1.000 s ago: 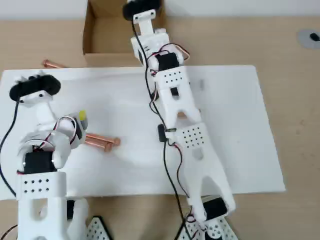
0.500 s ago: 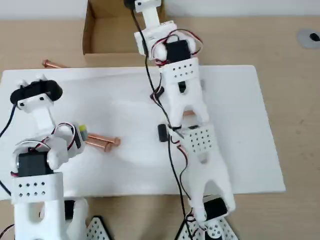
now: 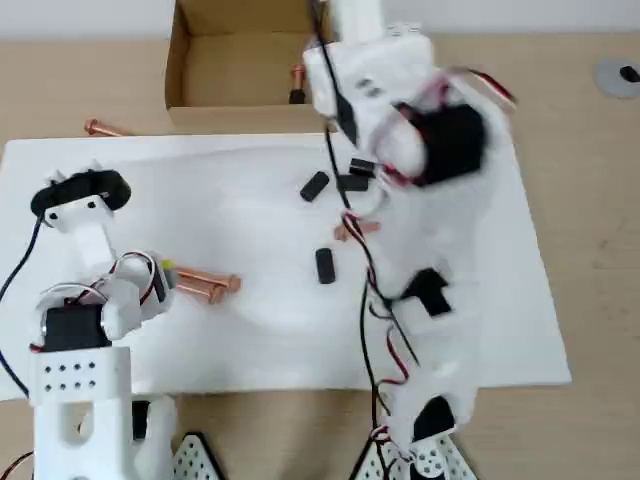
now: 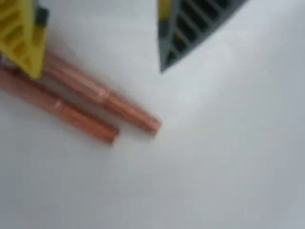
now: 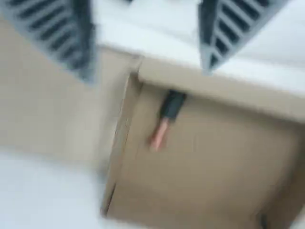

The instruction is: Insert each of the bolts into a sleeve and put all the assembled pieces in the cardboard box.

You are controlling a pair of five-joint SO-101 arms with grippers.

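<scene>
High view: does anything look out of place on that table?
One copper bolt lies off the white sheet, on the bare wooden table left of the cardboard box. It is apart from the two bolts lying together on the sheet.

White arms (image 3: 75, 385), black servos (image 3: 455, 140), red-black cables (image 3: 372, 275), yellow-and-black left end effector (image 4: 97, 71)
</scene>
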